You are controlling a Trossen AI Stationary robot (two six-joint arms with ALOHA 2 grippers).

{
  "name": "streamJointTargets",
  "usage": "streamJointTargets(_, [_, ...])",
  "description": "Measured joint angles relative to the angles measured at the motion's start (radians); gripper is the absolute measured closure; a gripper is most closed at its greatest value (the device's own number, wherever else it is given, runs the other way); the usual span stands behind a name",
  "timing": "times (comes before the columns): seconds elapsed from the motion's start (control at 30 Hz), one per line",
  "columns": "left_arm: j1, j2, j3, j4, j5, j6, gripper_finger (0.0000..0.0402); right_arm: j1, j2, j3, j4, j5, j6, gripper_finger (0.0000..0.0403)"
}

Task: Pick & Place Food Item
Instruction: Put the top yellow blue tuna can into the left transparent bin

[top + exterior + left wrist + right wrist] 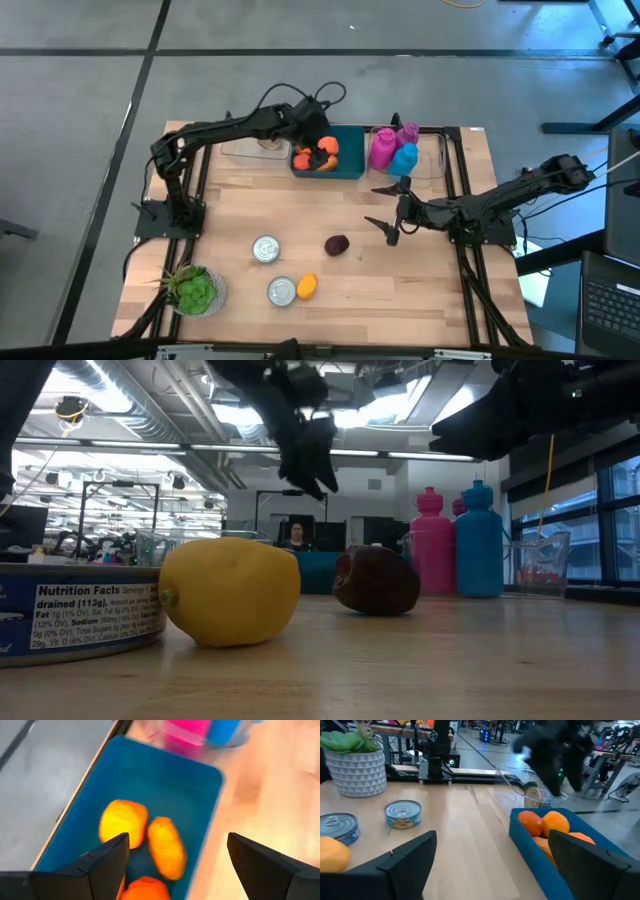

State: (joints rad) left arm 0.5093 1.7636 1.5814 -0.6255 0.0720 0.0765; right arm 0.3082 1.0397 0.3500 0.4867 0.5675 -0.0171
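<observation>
Holding orange fruits (322, 153), blue bin (350, 168) under wide-open, empty left gripper (314, 140), right gripper (392, 210) spread empty mid-table, lemon (307, 286) pointing toward can (282, 290)

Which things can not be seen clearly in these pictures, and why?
- Clear container, high view: the left arm covers most of it.
- Blue bin, left wrist view: motion blur; the lowest orange fruit is cut by the edge.
- Can, low view: the frame's left edge cuts it; the brand is unreadable.
</observation>
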Motion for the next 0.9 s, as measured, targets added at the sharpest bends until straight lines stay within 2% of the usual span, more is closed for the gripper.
streamJointTargets(0.27, [-0.141, -0.193, -0.02, -0.001, -0.11, 0.039, 0.0077, -0.064, 0.0, 0.0, 0.025, -0.016, -0.029, 0.0021])
streamJointTargets(0.43, [-0.234, -0.308, -0.02, 0.016, -0.116, 0.025, 0.0077, -0.115, 0.0, 0.0, 0.076, -0.107, -0.07, 0.0021])
streamJointTargets(0.53, [-0.277, -0.367, -0.039, 0.029, -0.157, 0.032, 0.0077, -0.141, 0.0, 0.0, 0.091, -0.151, -0.078, 0.0021])
streamJointTargets(0.67, [-0.297, -0.506, -0.203, 0.142, -0.193, 0.01, 0.0077, -0.167, 0.0, 0.0, 0.09, -0.201, -0.079, 0.0021])
streamJointTargets(0.9, [-0.317, -0.806, -0.639, 0.496, -0.155, -0.086, 0.0077, -0.196, 0.0, 0.0, 0.107, -0.294, -0.072, 0.0021])
